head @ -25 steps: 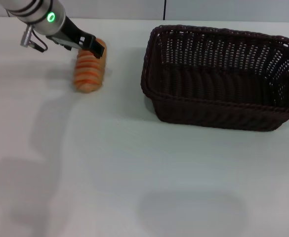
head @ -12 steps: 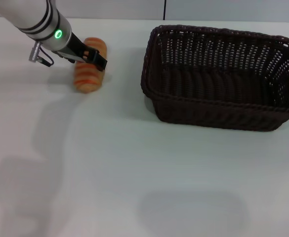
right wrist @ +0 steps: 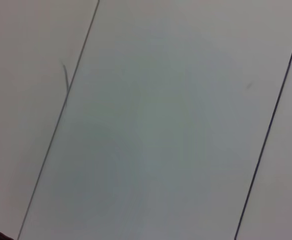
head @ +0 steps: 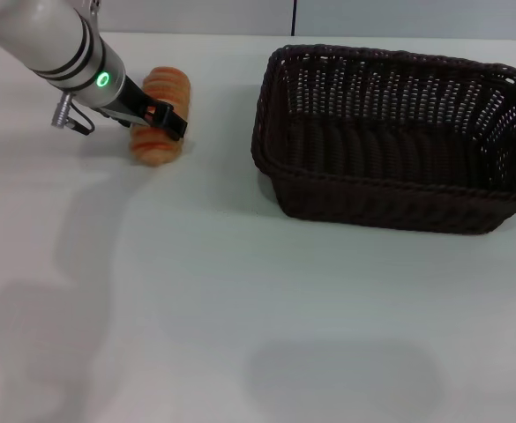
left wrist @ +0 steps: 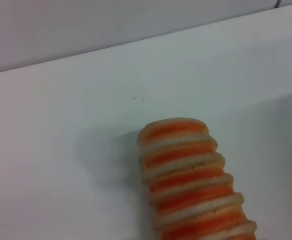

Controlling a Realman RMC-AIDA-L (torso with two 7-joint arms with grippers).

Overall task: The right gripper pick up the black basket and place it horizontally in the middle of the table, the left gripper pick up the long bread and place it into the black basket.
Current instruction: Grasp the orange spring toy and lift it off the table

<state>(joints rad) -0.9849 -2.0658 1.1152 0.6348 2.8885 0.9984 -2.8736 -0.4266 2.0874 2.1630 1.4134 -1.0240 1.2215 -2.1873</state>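
**What lies where on my bench**

The long bread (head: 160, 115) lies on the bench (head: 240, 308) at my far left, my left pincer (head: 171, 122) over its middle. The black basket (head: 399, 141) stands well apart to its right.

Bg only, as I see it on head cam: a plain grey wall (head: 196, 16) runs across the far side, w/ one thin dark vertical seam (head: 294, 16). Left wrist cam shows a grey wall band (left wrist: 86, 25). Right wrist cam: pale grey panels (right wrist: 175, 120), split by thin dark slanted lines (right wrist: 61, 115).
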